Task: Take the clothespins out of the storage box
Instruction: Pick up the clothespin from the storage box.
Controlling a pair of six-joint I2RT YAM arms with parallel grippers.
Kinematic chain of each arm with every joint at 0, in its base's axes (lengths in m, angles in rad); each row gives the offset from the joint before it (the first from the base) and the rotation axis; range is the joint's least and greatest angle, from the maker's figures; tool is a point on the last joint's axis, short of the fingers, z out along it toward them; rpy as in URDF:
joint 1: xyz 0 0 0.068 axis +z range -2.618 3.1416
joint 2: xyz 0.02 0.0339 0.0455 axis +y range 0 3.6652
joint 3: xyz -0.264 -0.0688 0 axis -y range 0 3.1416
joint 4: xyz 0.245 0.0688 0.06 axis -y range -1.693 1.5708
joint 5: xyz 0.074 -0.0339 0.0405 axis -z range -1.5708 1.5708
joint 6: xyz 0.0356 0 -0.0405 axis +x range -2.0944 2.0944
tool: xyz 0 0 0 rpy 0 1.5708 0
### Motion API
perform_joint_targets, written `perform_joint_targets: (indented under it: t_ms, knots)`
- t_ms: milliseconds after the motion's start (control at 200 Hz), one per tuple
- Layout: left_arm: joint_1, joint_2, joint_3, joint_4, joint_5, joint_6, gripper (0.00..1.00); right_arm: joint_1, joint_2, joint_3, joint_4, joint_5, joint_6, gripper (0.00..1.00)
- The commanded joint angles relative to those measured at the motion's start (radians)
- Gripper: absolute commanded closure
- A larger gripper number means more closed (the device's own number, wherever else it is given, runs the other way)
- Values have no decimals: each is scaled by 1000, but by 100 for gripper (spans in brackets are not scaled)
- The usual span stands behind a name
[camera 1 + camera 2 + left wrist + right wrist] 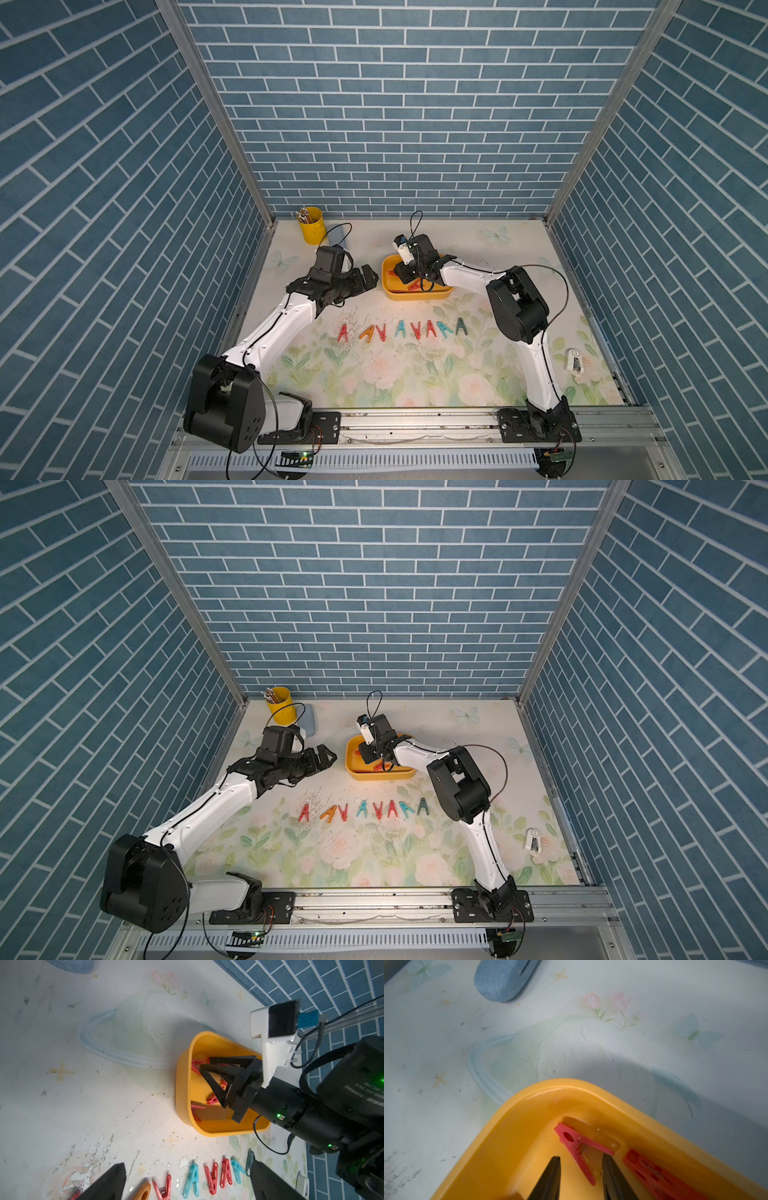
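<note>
While lowered into a corner of the storage box (pixel 564 1084), brackets one red clothespin (pixel 574 1144) with the right gripper (pixel 581 1156): jaws part-way apart, one finger on each flank, not visibly pinching anything yet. Holds the left gripper (pixel 371 274) just beside the box, spread wide and empty. Finds several more red pegs inside, among them a second red peg (pixel 654 1174) lying just beside the bracketed one. Shows a row of eight clothespins (pixel 402 329) already out on the table (pixel 519 241), between box and robot base. Likely weighs almost nothing: thin, stiff, glossy plastic on an equally glossy tray floor, so prone to skating or flipping if nudged by one finger first. Best taken across the body near the spring pivot, not at the splayed tail ends; pressed there, probably just gapes open and squirts away. Calls for a centred, even close, then a straight lift clear of the near wall.
</note>
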Motion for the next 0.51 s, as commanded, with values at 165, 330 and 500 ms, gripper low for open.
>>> perform_joint_targets:
  t_ms: [165, 330, 500]
  knots:
    - [-5, 0, 24, -8, -6, 24, 0, 16, 48, 37, -55, 13, -65, 64]
    - [-5, -1, 21, -11, -12, 23, 0, 31, 52, 33, -56, 37, -82, 69]
    - [-5, -4, 24, -13, -13, 23, 1, 34, 54, 34, -55, 41, -84, 83]
